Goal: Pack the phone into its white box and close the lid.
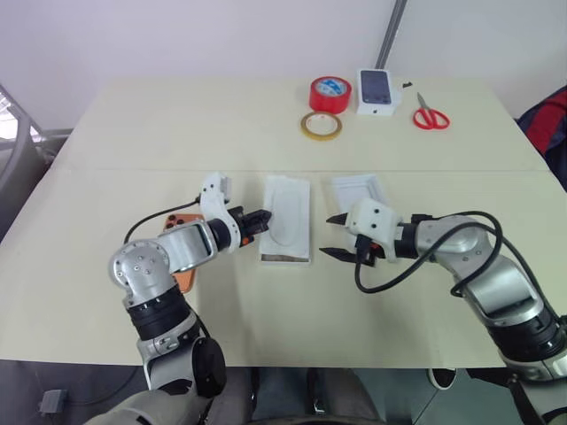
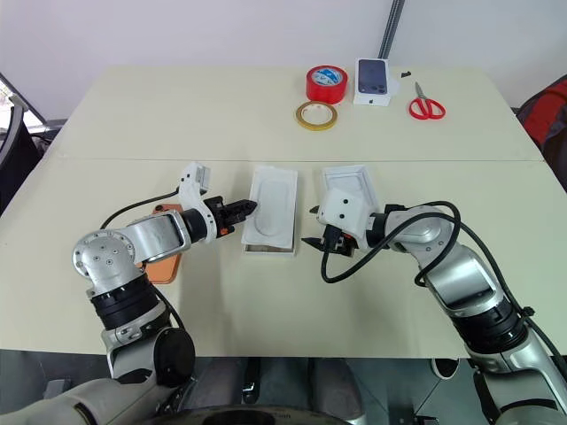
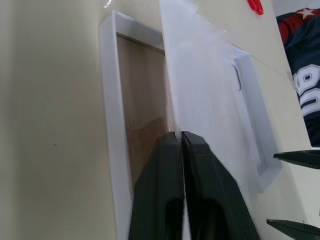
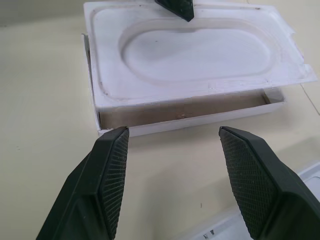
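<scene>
The orange slim phone (image 2: 164,266) lies on the cream bench (image 1: 266,292) beneath the left arm, apart from the shallow white box (image 1: 285,256) with its brownish floor. A flat white insert (image 4: 200,55) with an oval recess rests tilted over that box, pinched at its edge by the left claw (image 1: 264,220). The right claw (image 1: 339,236) hangs open just beside the box. The all-white lid (image 2: 347,183) lies behind it.

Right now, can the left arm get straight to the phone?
Probably not: the left gripper is pinched on the white insert above the white box, and the phone lies under that arm.
</scene>
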`<state>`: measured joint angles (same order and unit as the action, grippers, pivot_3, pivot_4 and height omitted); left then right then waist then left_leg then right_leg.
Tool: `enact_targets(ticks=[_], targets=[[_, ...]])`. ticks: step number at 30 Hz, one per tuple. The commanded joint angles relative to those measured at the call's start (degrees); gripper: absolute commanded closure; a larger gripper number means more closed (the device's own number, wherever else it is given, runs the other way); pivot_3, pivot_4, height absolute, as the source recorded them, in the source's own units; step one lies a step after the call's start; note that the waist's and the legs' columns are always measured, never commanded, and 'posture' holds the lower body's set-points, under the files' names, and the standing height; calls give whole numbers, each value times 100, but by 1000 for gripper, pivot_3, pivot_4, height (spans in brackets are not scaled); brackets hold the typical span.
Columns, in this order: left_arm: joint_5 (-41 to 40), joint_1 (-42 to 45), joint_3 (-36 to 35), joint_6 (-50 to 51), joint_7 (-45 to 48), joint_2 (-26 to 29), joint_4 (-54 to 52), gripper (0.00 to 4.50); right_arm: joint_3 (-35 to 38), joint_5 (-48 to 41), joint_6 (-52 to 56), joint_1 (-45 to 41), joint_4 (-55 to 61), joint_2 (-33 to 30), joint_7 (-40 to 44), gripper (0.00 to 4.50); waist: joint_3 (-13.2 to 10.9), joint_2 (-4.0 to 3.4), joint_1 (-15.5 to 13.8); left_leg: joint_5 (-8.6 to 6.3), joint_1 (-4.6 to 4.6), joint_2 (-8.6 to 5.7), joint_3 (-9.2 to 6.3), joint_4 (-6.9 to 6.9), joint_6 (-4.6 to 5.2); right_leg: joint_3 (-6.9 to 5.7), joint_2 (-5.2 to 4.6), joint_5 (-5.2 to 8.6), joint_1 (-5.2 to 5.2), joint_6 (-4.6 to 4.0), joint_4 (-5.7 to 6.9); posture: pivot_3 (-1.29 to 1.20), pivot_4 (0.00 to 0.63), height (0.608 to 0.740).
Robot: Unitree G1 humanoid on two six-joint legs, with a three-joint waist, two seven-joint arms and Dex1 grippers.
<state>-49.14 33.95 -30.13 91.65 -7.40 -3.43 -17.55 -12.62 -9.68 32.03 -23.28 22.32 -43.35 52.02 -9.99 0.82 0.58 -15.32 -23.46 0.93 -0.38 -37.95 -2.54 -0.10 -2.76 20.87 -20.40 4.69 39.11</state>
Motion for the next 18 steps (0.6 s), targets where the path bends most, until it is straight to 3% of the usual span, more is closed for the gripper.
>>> enact_targets(ticks=[1, 4, 7, 9, 11, 14, 18], targets=[[0, 3, -26, 79, 98, -24, -264, 2648, 83, 36, -134, -160, 35, 66, -52, 1456, 0, 0, 1, 0, 0, 0, 0, 0, 0, 0, 0, 0, 0, 0, 0, 0, 150, 740], [22, 39, -150, 51, 130, -9, -277, 1179, 83, 58, -169, -217, -56, 119, -84, 1456, 0, 0, 1, 0, 0, 0, 0, 0, -1, 0, 1, 0, 0, 0, 0, 0, 150, 740], [-37, 129, -310, -33, 210, 67, -313, 1179, 109, 54, -126, -313, -168, 250, -173, 1456, 0, 0, 2, 1, 0, 0, 0, 0, -1, 0, 0, 0, -1, 0, 0, 0, 150, 740], [-37, 144, -246, -225, 349, 272, -377, 1117, 121, 5, 66, -452, -277, 422, -298, 2004, 0, 0, 4, 1, 0, 0, 0, 1, -2, 0, 1, 0, -1, 0, 0, 0, 150, 740], [48, 64, 28, -552, 633, 690, -464, 1117, 57, 21, 329, -641, -415, 676, -498, 2787, 0, 0, 22, 2, 1, 1, 0, 1, -3, 0, 2, 0, -2, 0, 0, 0, 150, 740], [403, -261, 739, -1290, 1258, 1576, -581, 1117, -125, 137, 649, -857, -616, 1073, -809, 4413, 0, -2, 34, 6, 3, 3, 0, 10, -11, 1, 4, 0, -6, 0, 1, 0, 150, 740], [1219, -876, 1868, -2578, 2247, 2943, -582, 1117, -454, 486, 780, -1087, -1068, 1573, -1294, 4464, 1, -3, 31, 8, 5, 1, 3, 19, -14, 4, 2, 0, -9, -1, -1, 0, 150, 740]])
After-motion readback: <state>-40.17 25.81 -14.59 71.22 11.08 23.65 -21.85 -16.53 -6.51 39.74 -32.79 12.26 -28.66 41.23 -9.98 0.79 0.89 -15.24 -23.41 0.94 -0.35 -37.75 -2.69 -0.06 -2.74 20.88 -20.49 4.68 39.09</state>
